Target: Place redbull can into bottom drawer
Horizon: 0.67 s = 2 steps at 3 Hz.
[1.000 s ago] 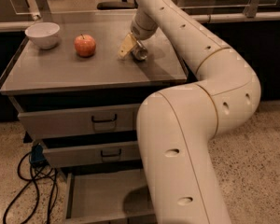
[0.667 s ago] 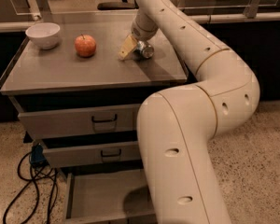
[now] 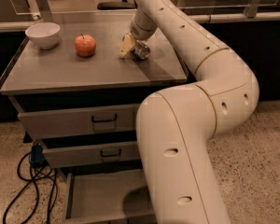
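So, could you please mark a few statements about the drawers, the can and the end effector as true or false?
1. The bottom drawer is pulled open. True.
2. The redbull can lies inside the bottom drawer. False: it is on the cabinet top, at the end effector.
3. The apple sits between the white bowl and the redbull can. True.
4. The end effector hangs over the open drawer. False: it is down at the can on the cabinet top, right of the apple.
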### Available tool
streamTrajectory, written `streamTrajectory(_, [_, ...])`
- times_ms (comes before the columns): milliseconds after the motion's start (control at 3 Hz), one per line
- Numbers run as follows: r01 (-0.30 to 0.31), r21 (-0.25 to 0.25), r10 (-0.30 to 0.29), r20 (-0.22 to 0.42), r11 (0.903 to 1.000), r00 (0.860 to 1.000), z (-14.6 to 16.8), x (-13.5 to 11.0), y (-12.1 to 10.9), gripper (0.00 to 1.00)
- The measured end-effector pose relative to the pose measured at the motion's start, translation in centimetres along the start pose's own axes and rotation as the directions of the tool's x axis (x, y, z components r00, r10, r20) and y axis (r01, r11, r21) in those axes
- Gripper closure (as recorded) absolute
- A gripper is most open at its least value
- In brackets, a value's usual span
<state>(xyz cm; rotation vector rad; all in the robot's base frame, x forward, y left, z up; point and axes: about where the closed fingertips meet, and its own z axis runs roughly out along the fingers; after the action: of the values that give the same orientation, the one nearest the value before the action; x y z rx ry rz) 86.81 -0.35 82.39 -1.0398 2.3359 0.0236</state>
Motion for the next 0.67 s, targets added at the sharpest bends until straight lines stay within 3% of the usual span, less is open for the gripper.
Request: streamTrajectory(667, [0.000,0.000,0.000,0.000,1.0000,1.000,0.01,0.00,0.00,0.85])
